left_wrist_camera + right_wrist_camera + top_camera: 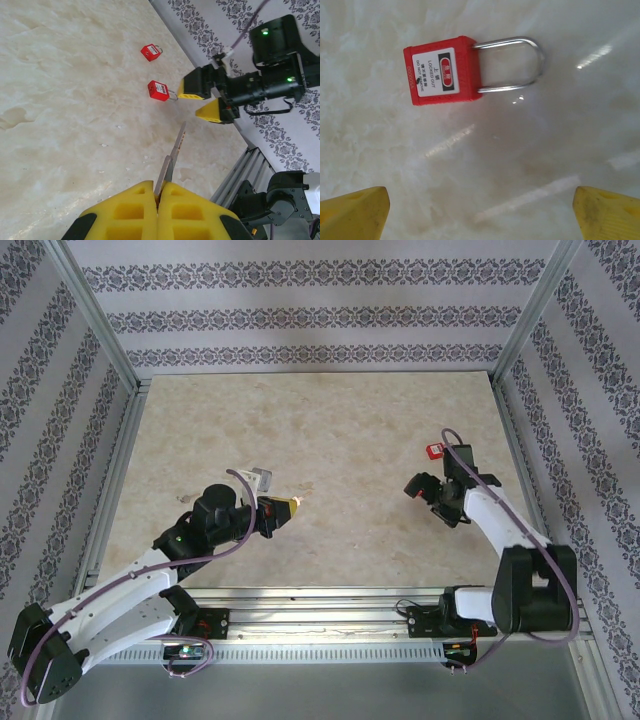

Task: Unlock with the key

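The left gripper is clenched on the key. The silver blade sticks out past the yellow pads and points toward the padlocks, well apart from them, and the key's head is hidden between the pads. The right gripper hangs released, jaws spread wide, over one red padlock that lies flat on the table with its shackle closed. A second padlock lies beyond it. The pinch on the key looks narrow, so I judge the blade could twist or slip when pushed into a keyhole. Nothing holds the padlock, so it could slide away under the key, and the arms could bump as they close in
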Controlling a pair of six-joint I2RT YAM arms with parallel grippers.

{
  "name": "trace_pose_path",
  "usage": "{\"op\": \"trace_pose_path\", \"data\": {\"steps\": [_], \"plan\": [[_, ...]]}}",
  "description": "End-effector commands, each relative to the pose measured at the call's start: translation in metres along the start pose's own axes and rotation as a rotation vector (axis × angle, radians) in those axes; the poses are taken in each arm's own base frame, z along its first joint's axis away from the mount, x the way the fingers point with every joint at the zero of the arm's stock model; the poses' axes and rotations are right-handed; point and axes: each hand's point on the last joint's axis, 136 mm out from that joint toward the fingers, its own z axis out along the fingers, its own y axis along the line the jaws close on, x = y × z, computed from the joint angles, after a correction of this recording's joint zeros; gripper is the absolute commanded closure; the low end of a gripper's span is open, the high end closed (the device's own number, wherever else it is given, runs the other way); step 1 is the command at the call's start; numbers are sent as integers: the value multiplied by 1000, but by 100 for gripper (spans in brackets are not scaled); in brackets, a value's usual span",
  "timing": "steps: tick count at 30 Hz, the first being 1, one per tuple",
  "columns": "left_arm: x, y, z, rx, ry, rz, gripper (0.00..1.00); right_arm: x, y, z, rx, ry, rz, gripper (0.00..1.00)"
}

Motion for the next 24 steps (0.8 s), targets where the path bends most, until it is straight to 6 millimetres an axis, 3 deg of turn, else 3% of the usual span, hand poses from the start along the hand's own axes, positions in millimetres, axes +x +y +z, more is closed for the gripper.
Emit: {"op": "trace_pose_path", "data": {"steps": [1, 5, 17, 24], "plan": [[-4, -14, -7, 42, -5, 35, 100, -16, 29, 11, -88, 8, 71, 6], [-3, -15, -12, 49, -16, 31, 100, -26, 39, 23, -86, 15, 95, 7], [-3, -15, -17, 43, -19, 26, 100, -46, 33, 51, -3, 40, 106, 10], [1, -12, -19, 34, -17, 18, 100, -58, 35, 55, 31, 27, 72, 10]]}}
